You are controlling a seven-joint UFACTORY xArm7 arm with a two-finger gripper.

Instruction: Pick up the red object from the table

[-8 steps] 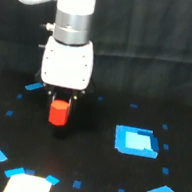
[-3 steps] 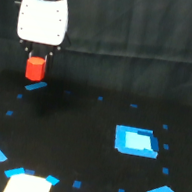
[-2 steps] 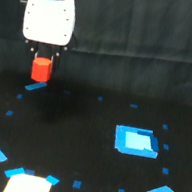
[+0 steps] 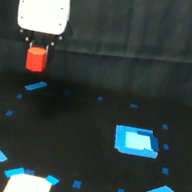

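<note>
Red object [image 4: 36, 58] clamped in gripper [image 4: 37, 53], clear above table [image 4: 85, 148]; pick looks complete; next: hold steady.

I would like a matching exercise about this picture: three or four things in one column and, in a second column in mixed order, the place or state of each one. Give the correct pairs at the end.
Column 1
1. red object
2. gripper
3. large blue rectangle
4. white patch

Column 2
A. lies flat on the table, toward the exterior view's right
B. at the bottom edge, toward the exterior view's left
C. held up in the air, clear of the table
D. hangs under the white body, closed on a block

Pairs: 1-C, 2-D, 3-A, 4-B
</note>
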